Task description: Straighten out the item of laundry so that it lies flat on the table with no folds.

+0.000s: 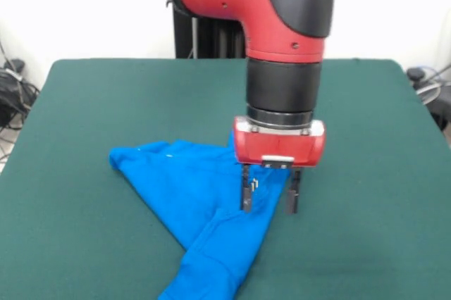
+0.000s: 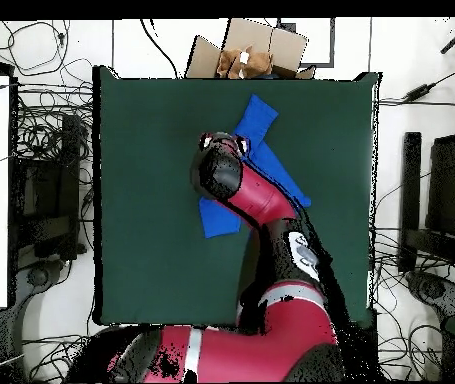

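Crumpled blue T-shirt (image 1: 204, 208) lies beneath the open-fingered end effector (image 1: 268, 201), not touching.

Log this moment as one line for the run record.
end effector: open, fingers straddling the edge of the shirt | blue T-shirt: crumpled, folded, not flat | green table: shirt lies near the middle | step: straightening not done

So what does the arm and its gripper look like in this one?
The arm is glossy red with black joint sections and a black cylindrical wrist. The gripper has a red boxy body with a silver rim and two thin dark fingers.
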Robot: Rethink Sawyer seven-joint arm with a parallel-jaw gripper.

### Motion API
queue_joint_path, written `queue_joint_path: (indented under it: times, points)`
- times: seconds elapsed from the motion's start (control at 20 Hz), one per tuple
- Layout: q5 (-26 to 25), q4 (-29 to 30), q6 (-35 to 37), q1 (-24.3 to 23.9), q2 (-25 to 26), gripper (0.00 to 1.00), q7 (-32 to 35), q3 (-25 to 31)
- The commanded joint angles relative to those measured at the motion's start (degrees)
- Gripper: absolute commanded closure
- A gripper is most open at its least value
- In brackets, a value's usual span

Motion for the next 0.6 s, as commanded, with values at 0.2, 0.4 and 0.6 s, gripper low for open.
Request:
queue_joint_path:
  times: [0.2, 0.4, 0.6]
  points:
    - [3.4, 1.6, -0.7, 5.8, 2.6, 0.0, 17.7, -2.8]
    - [2.4, 2.4, -1.0, 5.3, 2.1, 0.0, 17.4, -2.5]
    - [0.7, 6.5, -2.4, -0.3, -0.6, 0.0, 18.6, 0.4]
